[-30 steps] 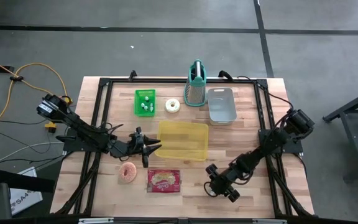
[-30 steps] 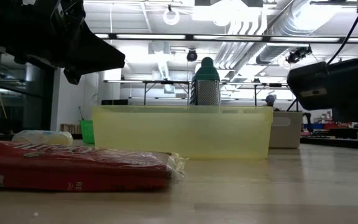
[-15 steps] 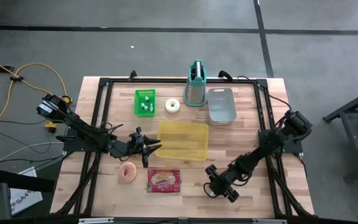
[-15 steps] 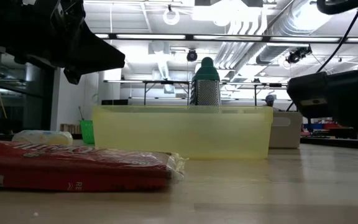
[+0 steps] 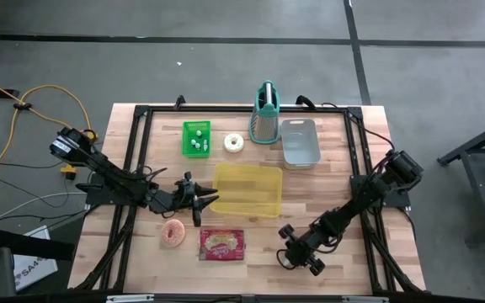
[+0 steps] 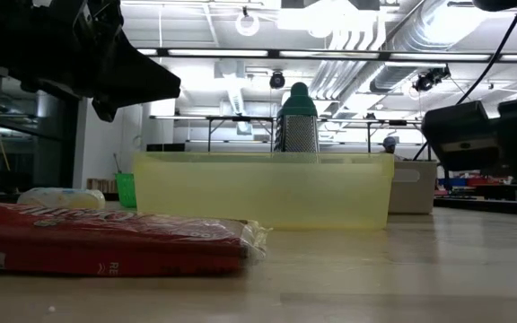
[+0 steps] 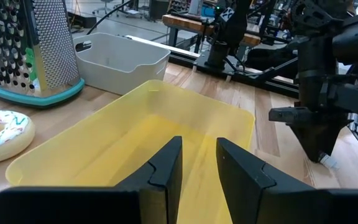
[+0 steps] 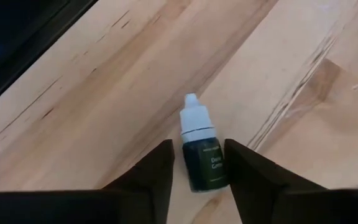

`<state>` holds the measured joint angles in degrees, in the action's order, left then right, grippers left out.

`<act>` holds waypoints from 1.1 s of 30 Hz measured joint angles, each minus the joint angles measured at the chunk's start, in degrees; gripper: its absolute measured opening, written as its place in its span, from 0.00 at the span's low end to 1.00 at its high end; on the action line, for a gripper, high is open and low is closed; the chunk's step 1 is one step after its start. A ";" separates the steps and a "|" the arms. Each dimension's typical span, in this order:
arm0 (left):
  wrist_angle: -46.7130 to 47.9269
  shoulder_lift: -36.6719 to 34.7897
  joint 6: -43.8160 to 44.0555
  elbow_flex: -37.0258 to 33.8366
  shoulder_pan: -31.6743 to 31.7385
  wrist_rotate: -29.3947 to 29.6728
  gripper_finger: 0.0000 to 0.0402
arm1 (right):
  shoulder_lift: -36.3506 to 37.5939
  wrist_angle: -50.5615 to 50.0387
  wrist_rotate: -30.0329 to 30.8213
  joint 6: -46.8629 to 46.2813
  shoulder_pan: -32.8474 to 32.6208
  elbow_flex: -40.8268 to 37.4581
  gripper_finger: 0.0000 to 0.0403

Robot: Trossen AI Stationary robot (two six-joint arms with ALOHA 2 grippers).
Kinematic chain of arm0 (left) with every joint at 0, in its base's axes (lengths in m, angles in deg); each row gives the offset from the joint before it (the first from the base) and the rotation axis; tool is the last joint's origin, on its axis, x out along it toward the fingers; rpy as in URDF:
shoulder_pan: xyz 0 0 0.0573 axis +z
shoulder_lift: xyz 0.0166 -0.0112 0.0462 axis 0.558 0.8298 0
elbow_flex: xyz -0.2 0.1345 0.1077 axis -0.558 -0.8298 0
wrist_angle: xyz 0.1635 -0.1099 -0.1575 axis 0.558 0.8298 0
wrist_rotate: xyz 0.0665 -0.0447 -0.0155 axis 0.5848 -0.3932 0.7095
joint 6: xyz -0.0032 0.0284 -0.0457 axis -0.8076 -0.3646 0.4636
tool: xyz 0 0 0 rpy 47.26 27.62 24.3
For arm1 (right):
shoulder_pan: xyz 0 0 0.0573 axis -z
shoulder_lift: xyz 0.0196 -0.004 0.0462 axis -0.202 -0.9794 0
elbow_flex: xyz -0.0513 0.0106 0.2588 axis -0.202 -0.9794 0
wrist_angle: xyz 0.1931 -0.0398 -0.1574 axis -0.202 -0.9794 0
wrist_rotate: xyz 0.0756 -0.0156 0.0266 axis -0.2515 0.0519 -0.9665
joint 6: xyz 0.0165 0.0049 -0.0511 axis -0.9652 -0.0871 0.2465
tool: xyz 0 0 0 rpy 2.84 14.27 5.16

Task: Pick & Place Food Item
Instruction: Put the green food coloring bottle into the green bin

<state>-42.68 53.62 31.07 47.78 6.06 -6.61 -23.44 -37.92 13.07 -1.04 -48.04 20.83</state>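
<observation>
A small dark green dropper bottle [image 8: 202, 163] with a white cap lies flat on the wood table. My right gripper [image 8: 197, 144], at the near right [image 5: 298, 254], points steeply down over it, open, with one finger on each side of the bottle's body. A pink donut [image 5: 173, 233] and a red snack packet [image 5: 222, 244] lie flat at the near centre. My left gripper [image 5: 213, 199] hovers at the left rim of the yellow bin [image 5: 248, 190]. It points level over the bin, its fingers [image 7: 166, 162] a narrow gap apart with nothing between them. My right gripper's fingers [image 8: 160, 163] come from above, slanting, and lie along the bottle's dark body [image 8: 194, 168], one close on each side. The bottle lies on the table, its cap pointing away from the gripper. Whether either finger touches it, I cannot tell.
A green tray [image 5: 196, 138], a white-iced donut [image 5: 235, 143], a teal-framed grater [image 5: 264, 114] and a grey bin [image 5: 300, 141] stand along the far side. Black frame rails [image 5: 356, 168] run along the table's edges. Bare wood lies between the packet and my right gripper.
</observation>
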 joint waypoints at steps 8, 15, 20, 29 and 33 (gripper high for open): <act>-0.01 0.00 -0.01 0.00 0.00 0.02 0.24 | -0.04 -0.18 -0.17 -0.55 -0.02 -0.02 0.21; 0.01 0.00 -0.01 0.00 0.00 0.00 0.24 | -0.07 -0.14 -0.01 -0.60 -0.02 -0.02 0.19; 0.01 0.00 -0.01 0.00 0.00 0.00 0.24 | -0.13 0.91 0.04 -1.71 0.09 -0.07 0.20; -0.01 0.00 -0.01 0.00 0.00 -0.02 0.24 | 2.18 6.48 2.95 -1.86 0.64 -0.17 0.19; -0.07 0.00 -0.02 0.00 0.00 -0.02 0.24 | 3.44 9.27 4.54 -2.12 2.25 -0.17 0.18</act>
<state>-42.75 53.62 31.05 47.78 6.06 -6.63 -19.99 -28.65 17.62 -3.16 -45.78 20.65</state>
